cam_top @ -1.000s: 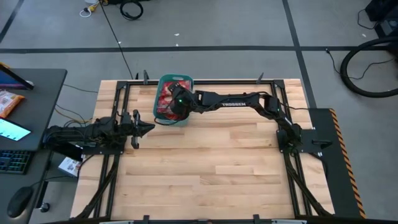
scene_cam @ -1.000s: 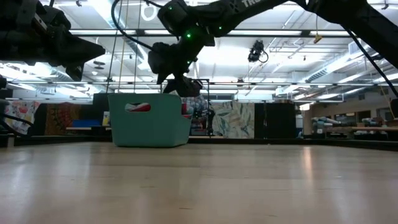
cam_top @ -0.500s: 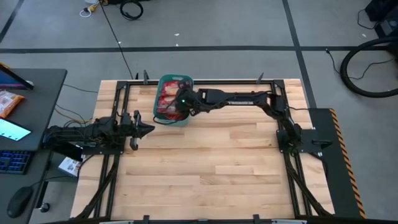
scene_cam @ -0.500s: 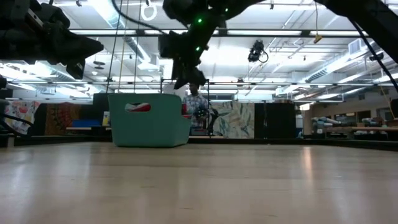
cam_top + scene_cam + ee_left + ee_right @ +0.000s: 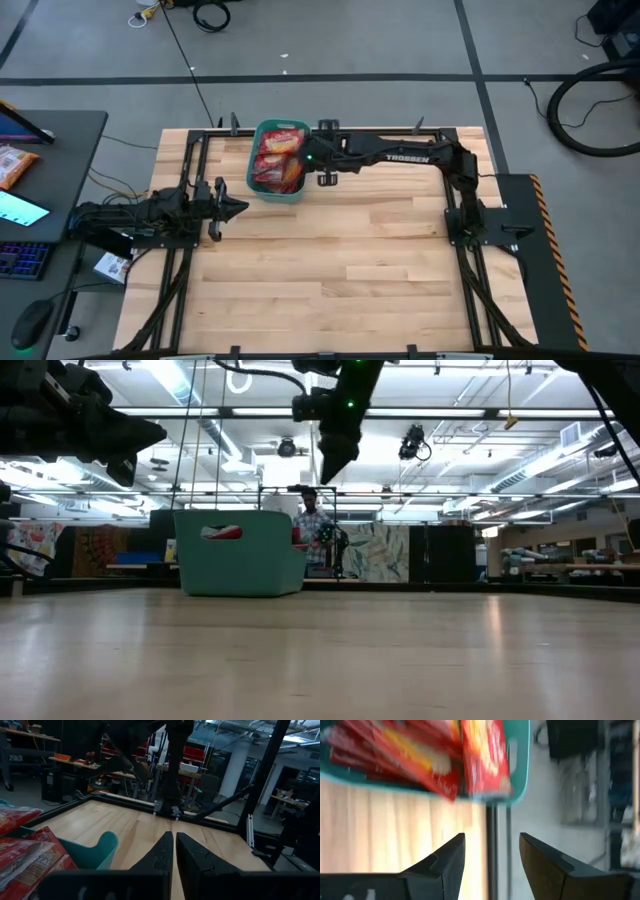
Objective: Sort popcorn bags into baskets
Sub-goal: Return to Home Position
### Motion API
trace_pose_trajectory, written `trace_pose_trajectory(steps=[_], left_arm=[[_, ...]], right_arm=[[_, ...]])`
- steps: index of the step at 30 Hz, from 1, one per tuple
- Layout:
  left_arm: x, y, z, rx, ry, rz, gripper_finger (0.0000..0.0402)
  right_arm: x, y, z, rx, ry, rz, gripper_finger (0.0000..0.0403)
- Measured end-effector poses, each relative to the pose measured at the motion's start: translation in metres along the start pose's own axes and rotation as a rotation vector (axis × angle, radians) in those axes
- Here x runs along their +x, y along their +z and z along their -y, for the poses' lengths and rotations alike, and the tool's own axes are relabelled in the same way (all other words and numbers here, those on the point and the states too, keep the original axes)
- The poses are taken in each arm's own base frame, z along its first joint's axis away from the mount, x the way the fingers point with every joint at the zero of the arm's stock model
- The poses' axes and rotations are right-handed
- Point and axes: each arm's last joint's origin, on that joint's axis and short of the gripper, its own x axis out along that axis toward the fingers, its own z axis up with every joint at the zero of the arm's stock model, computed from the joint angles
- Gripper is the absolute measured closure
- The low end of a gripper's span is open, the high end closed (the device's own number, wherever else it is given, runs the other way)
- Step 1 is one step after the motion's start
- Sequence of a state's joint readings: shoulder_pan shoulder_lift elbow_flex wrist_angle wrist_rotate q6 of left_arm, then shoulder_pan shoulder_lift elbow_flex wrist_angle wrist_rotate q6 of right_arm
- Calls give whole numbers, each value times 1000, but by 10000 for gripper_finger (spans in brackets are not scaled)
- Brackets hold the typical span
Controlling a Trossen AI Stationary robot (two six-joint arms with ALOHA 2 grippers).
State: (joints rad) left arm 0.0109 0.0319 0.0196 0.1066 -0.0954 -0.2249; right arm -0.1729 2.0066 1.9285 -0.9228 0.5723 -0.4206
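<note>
Bags first: the high view shows the red popcorn bags (image 5: 278, 160) all piled in the teal bin (image 5: 251, 170), which sits at the far edge of the tabletop (image 5: 340, 270), left of centre. There the right gripper (image 5: 323, 178) hangs just beside the bin's right wall, and the left gripper (image 5: 238, 207) is parked by the left edge.

Low view: one red bag shows through the bin's handle hole, with the right gripper (image 5: 335, 455) up above and clear of it.

Left wrist view: its fingers are pinched nearly together, holding nothing.

Right wrist view: fingers about half open and empty, bin with bags just ahead.

No loose bags on the wood that I can see, so I'd say the sorting's done and only parking the arms is left.
</note>
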Motion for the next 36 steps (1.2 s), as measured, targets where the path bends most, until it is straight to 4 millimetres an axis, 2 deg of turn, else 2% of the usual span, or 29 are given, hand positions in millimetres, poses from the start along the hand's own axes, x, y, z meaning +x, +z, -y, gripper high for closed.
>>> trace_pose_trajectory(steps=[7,14,20,25,30,36], left_arm=[[0,0,0,1,0,0,377],[0,0,1,1,-17,-4,377],[-4,16,5,15,-53,-50,377],[-4,16,4,19,-19,-51,377],[-3,18,4,27,-14,0,377],[0,5,1,34,-8,78,377]], right_arm=[[-12,-17,-15,175,64,-172,212],[-18,-22,-35,188,73,-217,212],[-20,-48,-59,236,75,-251,212],[-28,-75,-78,332,126,-157,212],[-40,-106,-87,493,183,0,212],[-48,-142,-95,684,273,220,212]])
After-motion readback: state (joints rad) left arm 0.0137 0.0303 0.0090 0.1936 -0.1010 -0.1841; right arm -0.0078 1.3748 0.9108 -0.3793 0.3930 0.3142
